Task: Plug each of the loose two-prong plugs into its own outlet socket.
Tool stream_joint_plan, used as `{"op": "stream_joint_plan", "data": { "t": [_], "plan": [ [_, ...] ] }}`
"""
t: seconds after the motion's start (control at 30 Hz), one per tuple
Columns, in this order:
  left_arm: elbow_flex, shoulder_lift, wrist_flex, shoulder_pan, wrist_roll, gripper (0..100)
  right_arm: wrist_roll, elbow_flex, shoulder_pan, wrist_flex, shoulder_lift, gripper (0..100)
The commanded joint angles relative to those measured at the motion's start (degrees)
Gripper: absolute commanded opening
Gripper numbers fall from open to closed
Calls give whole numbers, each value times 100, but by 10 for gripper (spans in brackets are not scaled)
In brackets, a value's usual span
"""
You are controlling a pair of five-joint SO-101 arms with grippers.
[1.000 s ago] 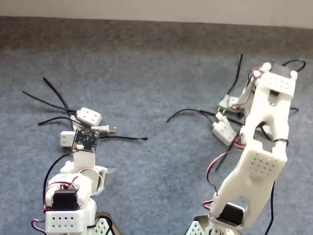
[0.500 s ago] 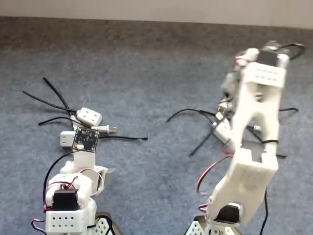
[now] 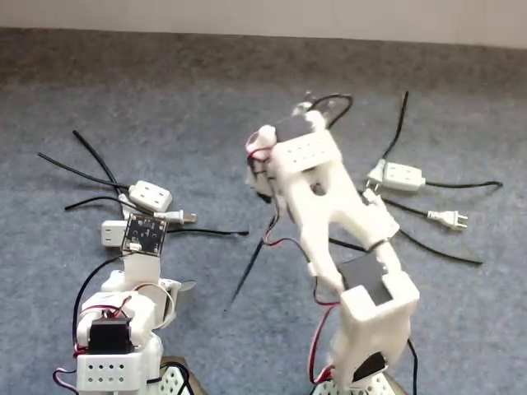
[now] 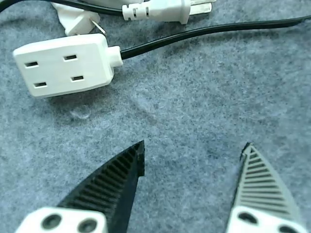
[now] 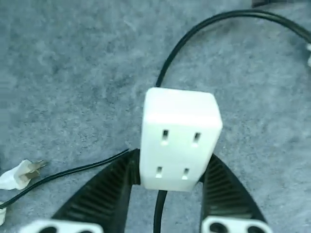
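My right gripper (image 5: 170, 158) is shut on a white outlet block (image 5: 180, 138), held above the carpet with its sockets facing the camera and its black cord (image 5: 194, 39) trailing away. In the high view the right arm (image 3: 309, 160) stands over the middle of the carpet, and the block's cord (image 3: 247, 271) hangs below it. A loose white plug (image 5: 19, 174) lies on the carpet off to one side. My left gripper (image 4: 194, 145) is open just above the carpet, short of another outlet block (image 4: 63, 65) and a two-prong plug (image 4: 160, 9).
At the right of the carpet lie an outlet block (image 3: 399, 174) and a plug (image 3: 445, 218) on black cords. At the left, ahead of the left arm (image 3: 123, 321), lie an outlet block (image 3: 151, 195), a plug (image 3: 174, 217) and several cords.
The right arm has swung from the right side of the carpet to the middle, carrying the outlet block with its cord trailing. The left arm has not moved.
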Motion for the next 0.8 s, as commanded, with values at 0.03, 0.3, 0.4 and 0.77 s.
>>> {"op": "stream_joint_plan", "data": {
  "t": [0.03,0.3,0.4,0.77],
  "plan": [
    [92,31,-70,84,9,309,949,66,-347,163,840,159],
    [92,31,-70,84,9,309,5503,-831,-13,1446,1279,159],
    [92,31,-70,84,9,309,6444,-989,251,1437,1297,159],
    [92,31,-70,84,9,309,4466,-1851,-4,1182,1349,159]
  ]
}}
